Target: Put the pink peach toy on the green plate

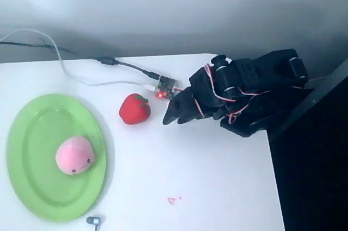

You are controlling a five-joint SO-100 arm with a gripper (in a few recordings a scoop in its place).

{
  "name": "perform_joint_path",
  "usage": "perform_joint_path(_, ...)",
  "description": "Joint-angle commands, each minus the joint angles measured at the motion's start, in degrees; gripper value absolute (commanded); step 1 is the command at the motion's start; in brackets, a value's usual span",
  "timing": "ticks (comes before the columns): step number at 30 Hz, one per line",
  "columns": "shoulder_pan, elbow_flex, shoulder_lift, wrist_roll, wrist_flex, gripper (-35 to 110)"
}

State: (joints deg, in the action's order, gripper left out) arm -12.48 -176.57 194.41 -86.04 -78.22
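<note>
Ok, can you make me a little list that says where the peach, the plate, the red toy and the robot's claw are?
pink peach toy: lying on the plate, toward its right side
green plate: on the white table, at the left of the overhead view
red toy: on the table, right of the plate, not touching it
gripper: folded back beside the red toy, holding nothing; fingers partly open
circuit board: behind the red toy, red light on, cables attached
task: looks done
</note>
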Motion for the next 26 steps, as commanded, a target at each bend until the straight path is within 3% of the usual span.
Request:
perform_joint_path(1,-1.2,-1.1,1.3,-0.3,-1.9,24)
perform_joint_path(3,-1.2,-1.1,1.3,-0.3,-1.9,25)
perform_joint_path(5,-1.2,-1.1,1.3,-0.3,-1.9,3)
perform_joint_path(6,-1.1,-1.1,1.3,-0.4,-1.9,0)
perform_joint_path(26,-2.1,-1.1,1.3,-0.3,-2.0,0)
